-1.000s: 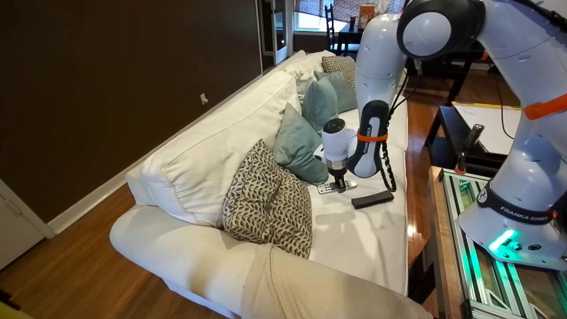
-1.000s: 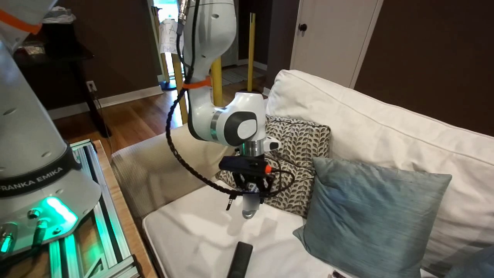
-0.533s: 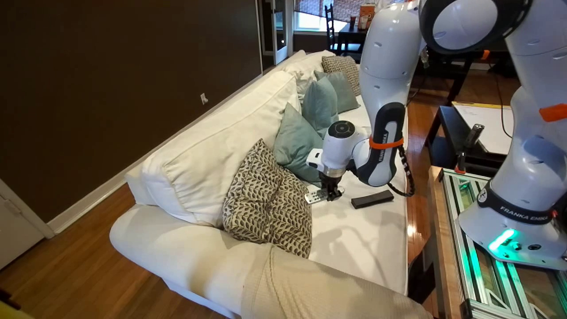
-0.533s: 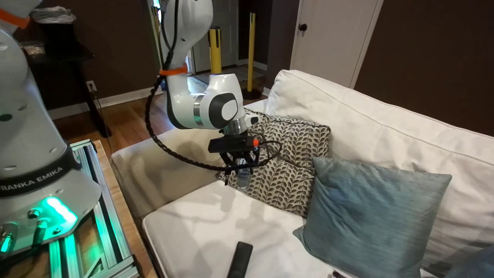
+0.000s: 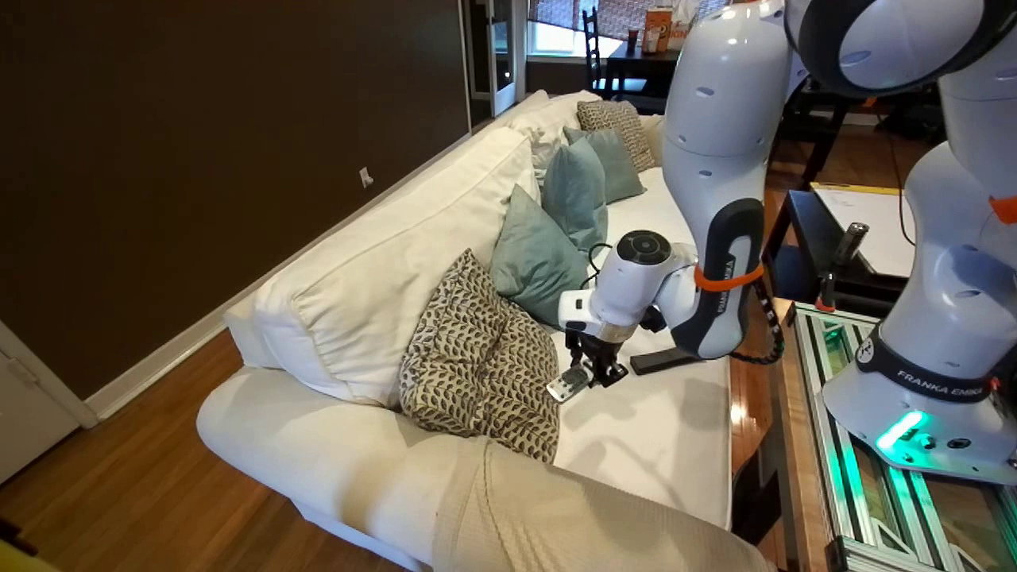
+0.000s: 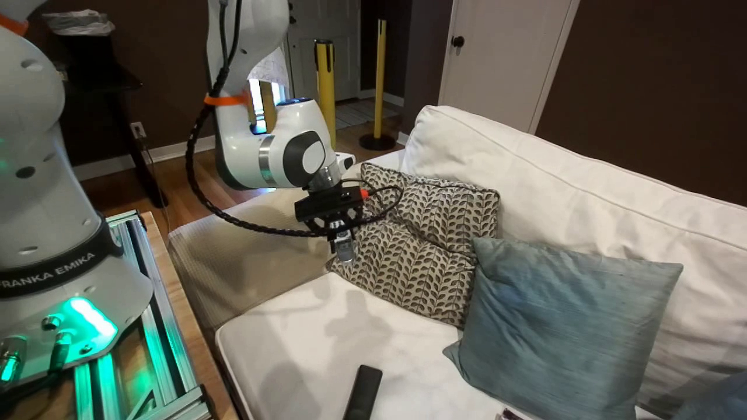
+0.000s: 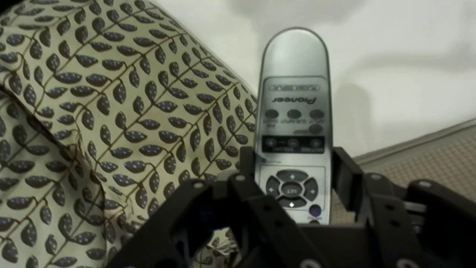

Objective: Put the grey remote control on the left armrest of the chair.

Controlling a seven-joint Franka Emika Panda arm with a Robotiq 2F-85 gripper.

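The grey remote control (image 7: 293, 156) is held between the fingers of my gripper (image 7: 292, 163), which is shut on its middle. In both exterior views the remote (image 5: 569, 385) (image 6: 345, 251) hangs tilted down in the gripper (image 5: 594, 370) (image 6: 339, 234), above the seat of the cream-white sofa (image 5: 397, 254), beside the patterned pillow. The left armrest (image 5: 349, 453) (image 6: 251, 262) is the wide padded roll at the sofa's near end in an exterior view, partly under a woven cover; it also shows behind the gripper. The gripper is apart from the armrest. The remote's rear end is hidden by the gripper.
A black remote bar (image 5: 661, 361) (image 6: 363, 392) lies on the seat. The leaf-patterned pillow (image 5: 485, 357) (image 7: 130, 93) leans between the gripper and the back cushion. A teal pillow (image 5: 536, 258) (image 6: 572, 321) stands beside it. The robot's table (image 5: 802, 445) runs along the sofa's front.
My gripper, holding the grey remote, has risen from the seat and moved toward the armrest end. The remote has turned and tilted. The black bar and pillows have stayed put.
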